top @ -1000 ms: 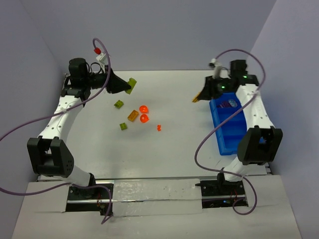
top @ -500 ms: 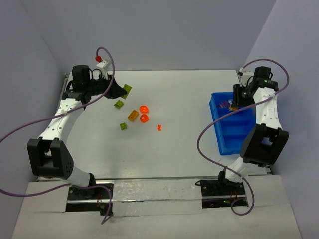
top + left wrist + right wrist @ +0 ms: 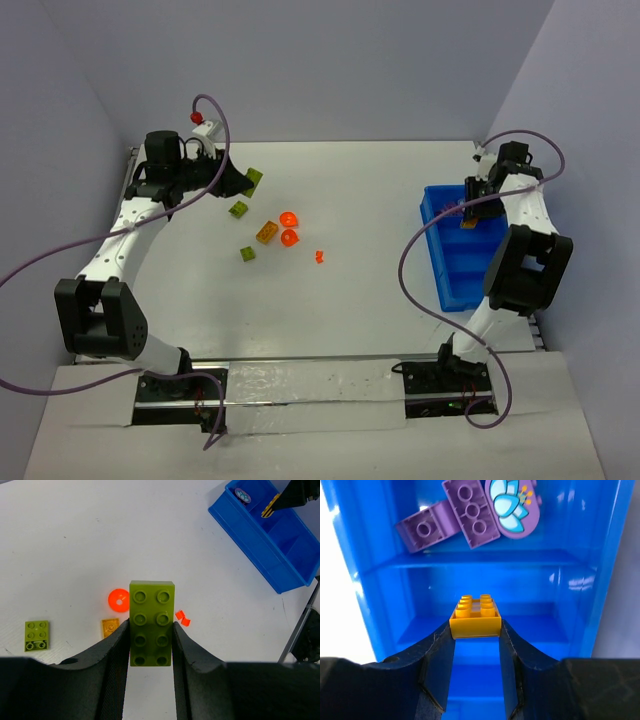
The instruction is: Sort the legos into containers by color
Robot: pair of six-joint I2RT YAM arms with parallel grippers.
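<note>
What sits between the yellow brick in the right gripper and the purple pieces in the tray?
A blue divider of the tray, seen in the right wrist view, separates the yellow brick in the right gripper from the purple pieces.

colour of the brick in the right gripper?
Yellow-orange. The brick shows best in the right wrist view, held over the blue tray.
</note>
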